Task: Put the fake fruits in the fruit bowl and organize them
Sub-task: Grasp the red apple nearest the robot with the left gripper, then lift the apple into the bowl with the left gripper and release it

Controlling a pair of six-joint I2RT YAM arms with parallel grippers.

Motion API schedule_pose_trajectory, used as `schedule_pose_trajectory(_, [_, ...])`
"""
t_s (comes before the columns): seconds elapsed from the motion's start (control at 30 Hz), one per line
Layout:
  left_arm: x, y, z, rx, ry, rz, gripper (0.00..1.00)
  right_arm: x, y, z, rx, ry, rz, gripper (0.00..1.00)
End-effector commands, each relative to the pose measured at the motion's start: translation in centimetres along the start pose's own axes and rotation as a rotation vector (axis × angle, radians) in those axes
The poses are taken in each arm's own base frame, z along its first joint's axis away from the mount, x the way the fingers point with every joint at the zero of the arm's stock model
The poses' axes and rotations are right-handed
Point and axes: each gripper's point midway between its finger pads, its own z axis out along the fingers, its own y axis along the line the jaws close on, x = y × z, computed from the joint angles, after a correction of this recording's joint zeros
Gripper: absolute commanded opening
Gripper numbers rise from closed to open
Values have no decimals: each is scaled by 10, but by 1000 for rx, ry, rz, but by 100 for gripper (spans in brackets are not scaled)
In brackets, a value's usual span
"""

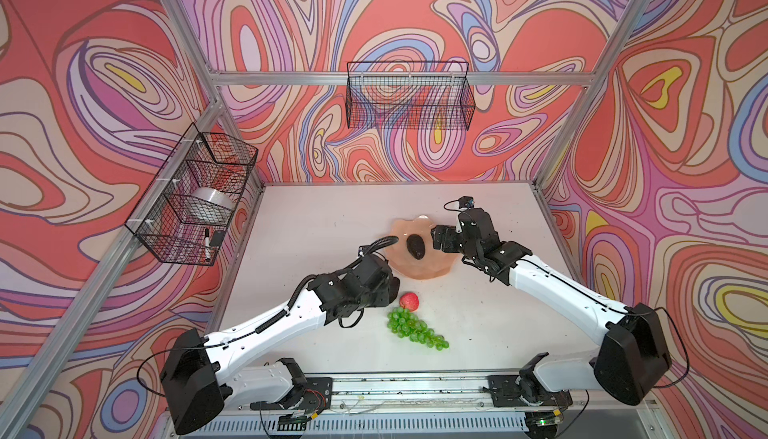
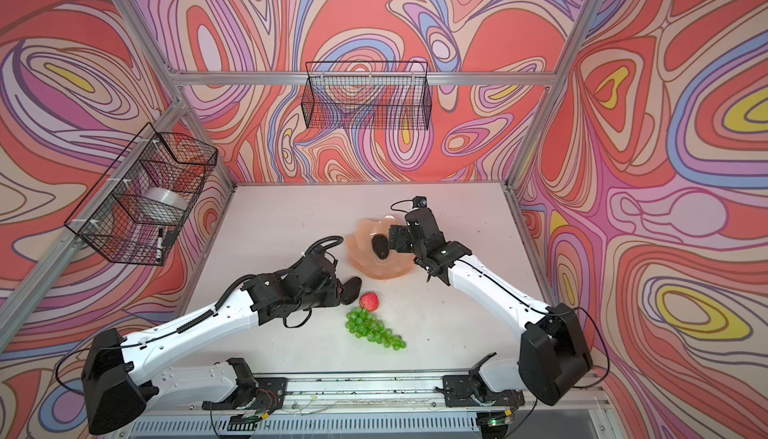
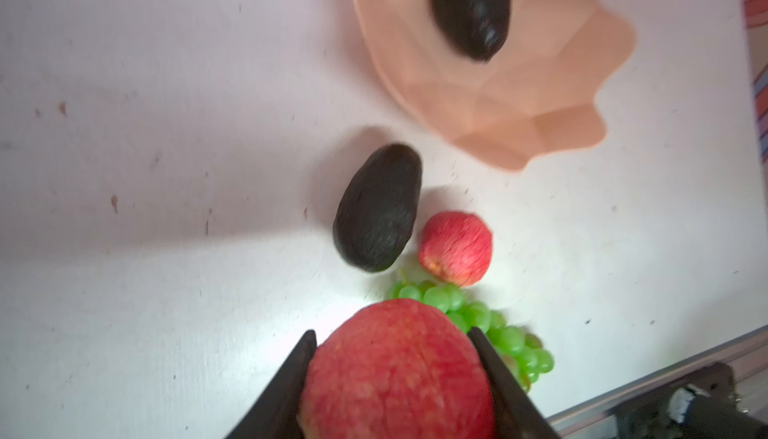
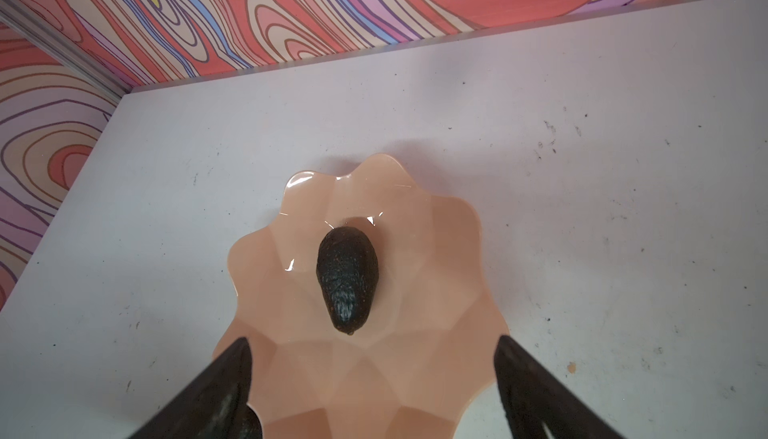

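My left gripper [image 3: 392,332] is shut on a red apple [image 3: 395,378], held well above the table; in both top views the gripper's body hides this apple. Beside it on the table lie a dark avocado [image 3: 376,208] [image 2: 351,289], a second red apple [image 1: 409,301] [image 3: 456,247] and a bunch of green grapes [image 1: 415,328] [image 3: 500,335]. The peach-pink fruit bowl [image 1: 424,268] [image 4: 415,374] sits mid-table with another avocado [image 1: 415,246] [image 4: 347,279] inside. My right gripper [image 4: 374,340] [image 1: 434,239] hangs open over the bowl's right rim, empty.
A black wire basket [image 1: 409,100] hangs on the back wall. Another wire basket [image 1: 195,195] on the left wall holds a tape roll and a marker. The arms' mounting rail [image 1: 407,391] runs along the table's front edge.
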Motion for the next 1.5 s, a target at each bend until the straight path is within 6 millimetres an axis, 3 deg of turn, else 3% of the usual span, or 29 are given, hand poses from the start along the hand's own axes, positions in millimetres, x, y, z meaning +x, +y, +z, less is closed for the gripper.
schedule_pose_trajectory(0.0, [-34,-12,11,12,-27,85,46,-7,-5,-14,6,-47,33,94])
schedule_pose_trajectory(0.13, [-72,-36,41,16,-43,147,48,-10,-11,-34,8,-85,50,94])
schedule_pose_trajectory(0.33, [-96,-56,111,-18,49,185,48,-2,-22,-52,31,-83,63,94])
schedule_pose_trajectory(0.5, [-98,-50,149,-81,96,178,47,5,-28,-60,36,-75,76,94])
schedule_pose_trajectory(0.8, [-75,-39,182,-110,171,123,52,15,-33,-56,50,-59,73,94])
schedule_pose_trajectory(0.97, [-71,-40,186,-105,182,105,62,15,-32,-53,49,-55,70,94])
schedule_pose_trajectory(1.17, [-75,-44,177,-85,174,98,71,17,-31,-50,48,-45,66,94])
schedule_pose_trajectory(1.33, [-95,-50,150,-61,98,89,74,20,-27,-47,36,-15,52,92])
schedule_pose_trajectory(1.47, [-124,-52,102,-21,-28,76,75,33,-9,-43,-33,52,31,89])
